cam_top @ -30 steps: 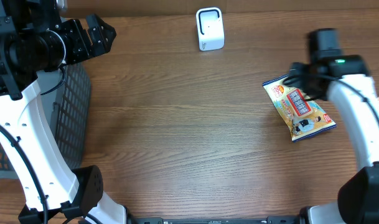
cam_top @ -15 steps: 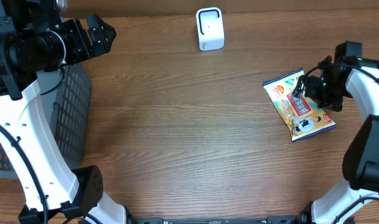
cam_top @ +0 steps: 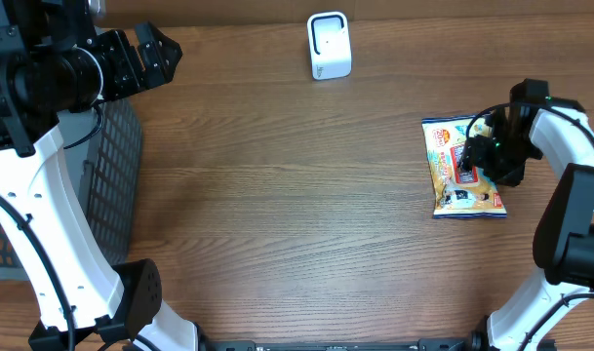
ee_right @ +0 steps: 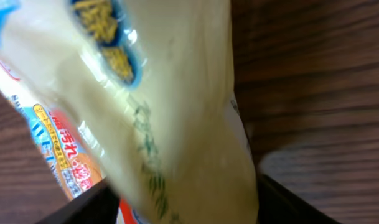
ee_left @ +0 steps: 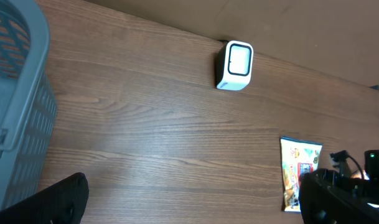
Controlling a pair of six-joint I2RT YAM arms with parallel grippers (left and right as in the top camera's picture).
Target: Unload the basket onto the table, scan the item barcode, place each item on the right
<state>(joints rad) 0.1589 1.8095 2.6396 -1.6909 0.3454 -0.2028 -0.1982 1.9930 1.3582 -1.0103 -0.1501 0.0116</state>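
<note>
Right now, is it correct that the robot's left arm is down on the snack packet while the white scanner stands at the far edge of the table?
Not quite. The right gripper is the one down on the snack packet, as the overhead view shows; the left gripper hangs open far from it. The white scanner does stand at the far edge.

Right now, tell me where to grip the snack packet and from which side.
Probably pinch the snack packet by its middle, from above on the right: it lies flat on the table, but its soft, plump body offers purchase, and the right gripper sits there.
</note>
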